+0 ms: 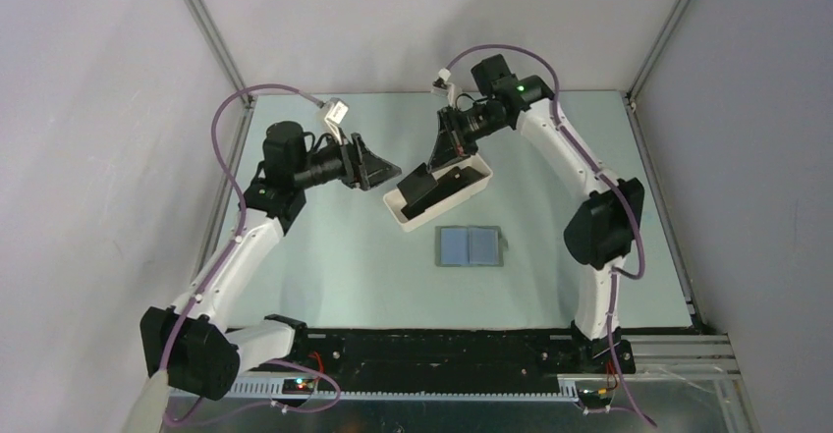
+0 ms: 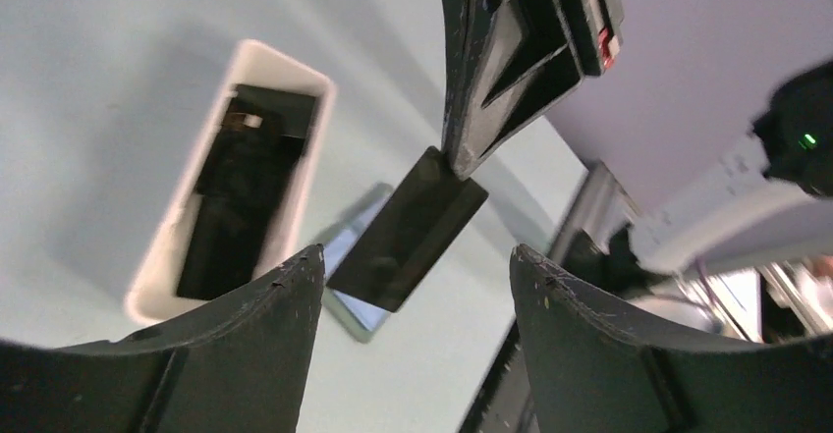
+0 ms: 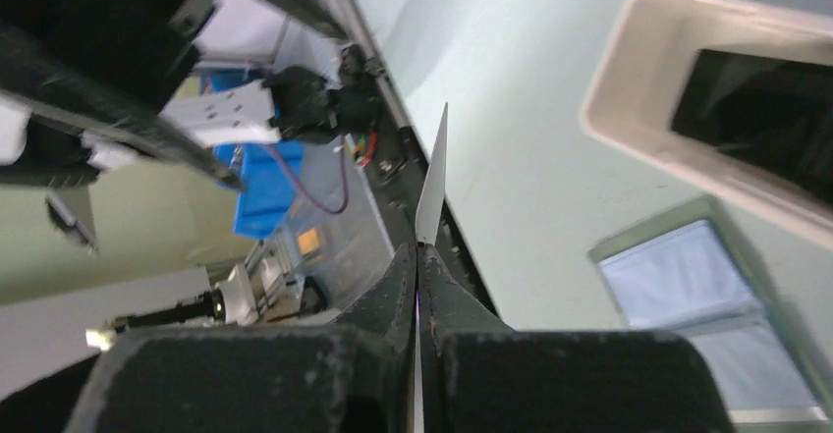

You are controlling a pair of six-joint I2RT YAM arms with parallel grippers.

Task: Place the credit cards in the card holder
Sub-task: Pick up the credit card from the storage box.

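Over the middle of the tabletop, the right pincer is shut on the upper corner of one black credit card, which hangs tilted above the left end of a long white tray. The card holder lies open and flat, its blue-grey inside up, at about 5 o'clock from the tray and just apart from it.

The left wrist view and the top external view show the held card's broad face and the tip gripping its top corner. The right wrist view gives that card edge-on, a pale sliver rising from between the closed jaws.

The left pincer stands at 9 o'clock from the tray, pointing at the card. Its fingers are apart with nothing clamped between them, and the card hangs beyond them.

More credit cards lie in the tray, stacked dark on dark, so their number cannot be told. From the left wrist the hanging card covers most of the holder, leaving a strip showing. The right wrist view cuts off the tray and the holder at its right edge.
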